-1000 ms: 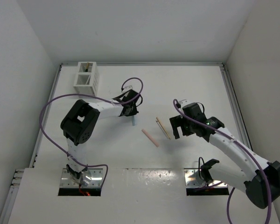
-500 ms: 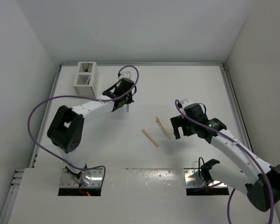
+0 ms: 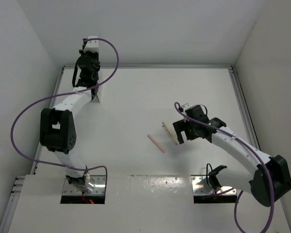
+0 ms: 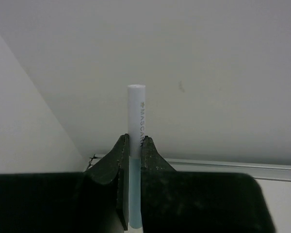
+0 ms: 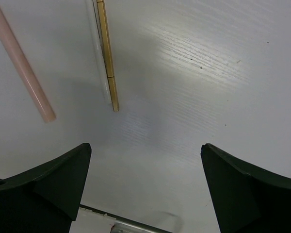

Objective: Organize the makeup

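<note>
My left gripper (image 4: 135, 141) is shut on a light blue and white makeup stick (image 4: 136, 109) printed MASCARA, held upright in front of the back wall. From above, the left gripper (image 3: 86, 65) is raised at the back left corner, over the white slatted box (image 3: 98, 93), which the arm mostly hides. My right gripper (image 5: 145, 150) is open and empty, low over the table. A tan-gold stick (image 5: 106, 53) lies just ahead of it and a salmon pink stick (image 5: 22, 63) further left. In the top view the right gripper (image 3: 177, 132) is beside the tan stick (image 3: 169, 133) and the pink stick (image 3: 156, 143).
A pale stick (image 5: 94, 43) lies tight against the tan one's left side. A raised rail (image 4: 223, 164) runs along the table's back edge below the wall. White walls close in the left, back and right sides. Purple cables loop off both arms.
The left arm swung from the table's middle to the back left corner and rose over the box, carrying the blue stick. The right gripper stayed nearly still beside the tan stick.
</note>
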Robot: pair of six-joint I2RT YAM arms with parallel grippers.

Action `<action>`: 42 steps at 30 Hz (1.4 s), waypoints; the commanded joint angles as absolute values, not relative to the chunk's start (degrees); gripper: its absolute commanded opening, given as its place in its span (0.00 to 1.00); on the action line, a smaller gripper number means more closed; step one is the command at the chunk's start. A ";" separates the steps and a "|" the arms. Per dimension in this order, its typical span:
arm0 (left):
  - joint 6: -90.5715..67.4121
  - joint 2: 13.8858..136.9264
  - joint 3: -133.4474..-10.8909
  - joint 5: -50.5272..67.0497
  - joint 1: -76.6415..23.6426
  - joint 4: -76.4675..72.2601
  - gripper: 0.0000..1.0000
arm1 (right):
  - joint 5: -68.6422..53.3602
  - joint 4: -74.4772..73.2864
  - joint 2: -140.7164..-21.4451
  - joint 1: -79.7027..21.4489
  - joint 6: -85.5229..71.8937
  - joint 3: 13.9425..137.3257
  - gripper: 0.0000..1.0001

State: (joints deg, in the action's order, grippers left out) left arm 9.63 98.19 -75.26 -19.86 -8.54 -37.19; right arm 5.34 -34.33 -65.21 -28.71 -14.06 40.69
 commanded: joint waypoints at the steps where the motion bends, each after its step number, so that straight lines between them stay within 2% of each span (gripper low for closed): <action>1: 11.87 104.66 -80.23 -13.73 -3.27 -45.88 0.00 | 4.75 -32.87 -66.88 -29.09 -12.22 44.38 0.95; 11: 1.58 116.71 -88.24 2.01 5.45 -42.71 0.00 | 6.06 -32.43 -70.40 -29.18 -10.64 44.82 0.95; 21: 1.32 119.09 -85.69 6.50 5.98 -43.59 0.00 | 6.15 -31.90 -71.54 -29.09 -10.02 44.12 0.95; 30: 1.32 123.31 -87.01 5.97 5.36 -41.14 0.00 | 7.12 -32.17 -69.78 -29.18 -10.37 42.54 0.95; 32: 1.85 123.31 -86.48 6.94 5.36 -40.61 0.08 | 7.21 -32.25 -69.70 -29.18 -10.37 42.80 0.95; 33: 1.85 123.31 -85.79 7.55 5.36 -40.61 0.23 | 7.29 -32.43 -69.52 -29.09 -10.37 42.72 0.95; 36: 0.27 121.38 -85.78 7.56 5.36 -37.81 0.49 | 7.12 -33.04 -69.70 -29.18 -10.11 43.59 0.95; 39: -3.76 119.01 -87.01 2.83 5.36 -34.64 0.59 | 6.07 -33.22 -70.05 -29.18 -10.81 44.12 0.95; 42: -6.76 116.12 -89.91 -2.45 5.36 -27.62 0.61 | 5.63 -33.14 -69.87 -29.09 -11.69 44.21 0.95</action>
State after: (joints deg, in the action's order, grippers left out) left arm -2.24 122.67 -85.89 2.28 5.65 -31.53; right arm 5.93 -33.52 -70.89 -28.75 -10.59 42.57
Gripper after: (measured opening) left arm 0.604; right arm 0.951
